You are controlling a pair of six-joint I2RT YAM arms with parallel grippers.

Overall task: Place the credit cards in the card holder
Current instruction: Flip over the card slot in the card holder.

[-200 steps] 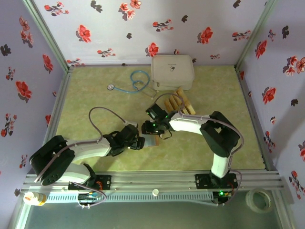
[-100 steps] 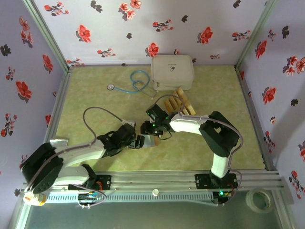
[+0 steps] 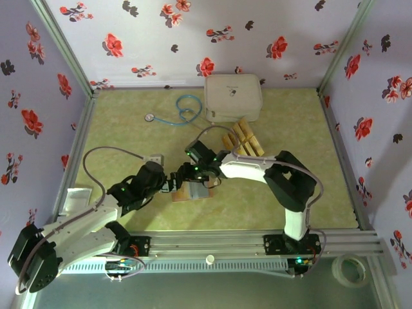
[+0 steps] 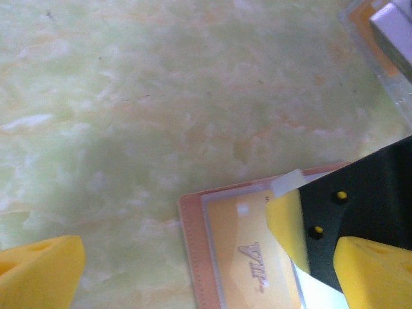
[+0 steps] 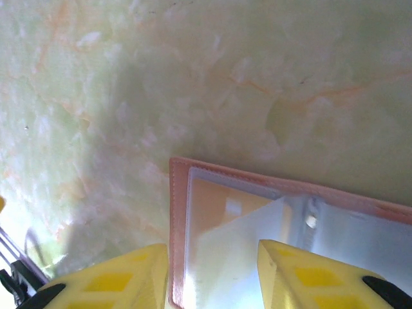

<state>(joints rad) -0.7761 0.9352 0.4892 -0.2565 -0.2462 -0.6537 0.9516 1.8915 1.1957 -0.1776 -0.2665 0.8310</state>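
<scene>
Jaws of the left gripper (image 4: 206,273) gape, released, the card holder (image 4: 193,251) lying open between them, one credit card (image 4: 248,257) sleeved. The right gripper (image 5: 215,270) straddles its edge; whether it grips I cannot tell. Insertion looks underway.

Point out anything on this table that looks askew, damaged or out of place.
Nothing looks spilled or broken. The slatted wooden rack stands at an angle beside the white case. The card holder lies open on the table, with one gold card sitting in its clear sleeve.
</scene>
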